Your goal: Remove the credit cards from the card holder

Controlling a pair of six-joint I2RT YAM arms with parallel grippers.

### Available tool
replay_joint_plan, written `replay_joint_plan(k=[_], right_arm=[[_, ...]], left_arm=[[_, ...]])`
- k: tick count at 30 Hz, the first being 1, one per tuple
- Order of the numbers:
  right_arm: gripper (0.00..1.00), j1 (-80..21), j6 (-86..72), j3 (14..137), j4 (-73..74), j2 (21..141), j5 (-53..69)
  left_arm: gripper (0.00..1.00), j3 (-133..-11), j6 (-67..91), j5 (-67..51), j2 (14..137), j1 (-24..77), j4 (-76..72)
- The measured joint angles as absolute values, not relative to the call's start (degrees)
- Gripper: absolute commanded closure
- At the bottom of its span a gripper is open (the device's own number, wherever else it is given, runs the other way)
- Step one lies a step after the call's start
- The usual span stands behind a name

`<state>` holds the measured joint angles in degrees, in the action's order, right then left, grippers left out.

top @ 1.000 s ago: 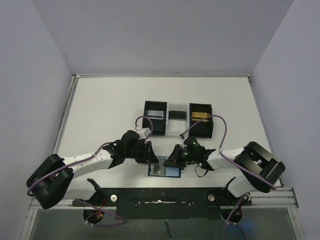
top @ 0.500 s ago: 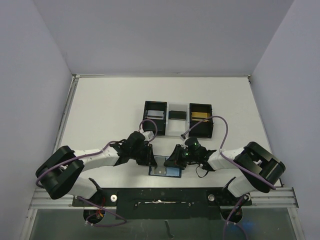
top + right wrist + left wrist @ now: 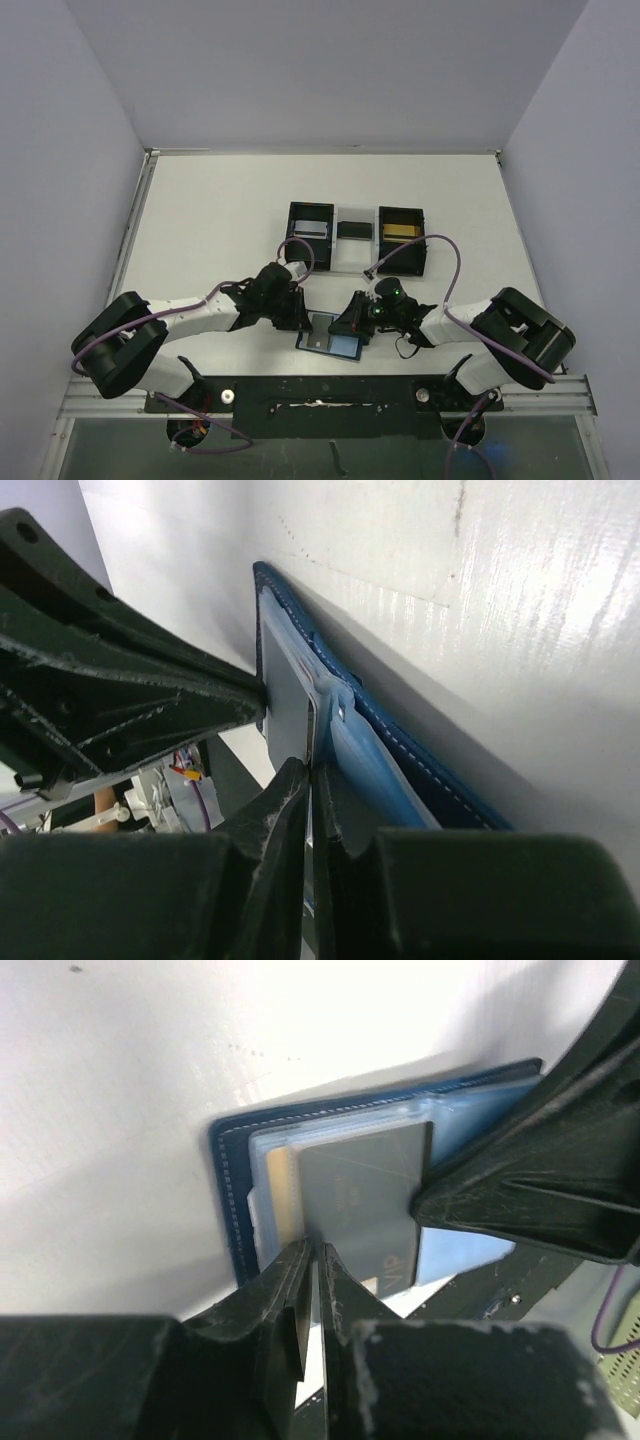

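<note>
The dark blue card holder [image 3: 332,340] lies open near the table's front edge, between both grippers. In the left wrist view a silver-grey credit card [image 3: 365,1195] marked VIP sticks partly out of its pale blue inner pocket [image 3: 470,1120], with a gold card's edge [image 3: 288,1195] beside it. My left gripper [image 3: 315,1252] is shut, its tips resting on the grey card's face. My right gripper [image 3: 310,772] is shut at the grey card's edge. In the top view the left gripper [image 3: 300,313] and the right gripper [image 3: 356,320] flank the holder.
Two black open-top boxes [image 3: 310,250] [image 3: 402,255] joined by a white tray [image 3: 352,250] stand behind the grippers. A silver card [image 3: 312,228], a dark card [image 3: 352,229] and a gold card [image 3: 398,231] lie in them. The table's front edge and rail [image 3: 330,385] are close.
My left gripper has moved right onto the holder's left side. The holder has shifted and tilted slightly. The right gripper has stayed at the holder.
</note>
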<state>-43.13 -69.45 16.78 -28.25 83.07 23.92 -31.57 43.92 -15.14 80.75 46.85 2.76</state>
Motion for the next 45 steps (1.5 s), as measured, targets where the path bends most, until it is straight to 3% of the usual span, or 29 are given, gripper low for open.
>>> replay_joint_plan(k=[23,37,42,45], right_arm=[[1.0,-39.55,-68.58,13.13,-26.17,78.22,27.14],[1.0,-35.46,-60.97,12.8,-21.58,78.08,36.93],[1.0,-34.52,-59.48,14.13,-18.04,78.54,36.95],[1.0,-34.54,-59.86,15.0,-17.96,80.16,36.62]], left_arm=[[0.93,-32.18,43.97,-12.71,82.0,46.94,3.66],[0.93,-32.25,43.86,-12.43,82.52,46.87,3.75],[0.76,-32.38,43.72,-12.01,81.3,47.35,4.56],[0.72,-32.93,43.46,-11.73,78.81,50.15,4.43]])
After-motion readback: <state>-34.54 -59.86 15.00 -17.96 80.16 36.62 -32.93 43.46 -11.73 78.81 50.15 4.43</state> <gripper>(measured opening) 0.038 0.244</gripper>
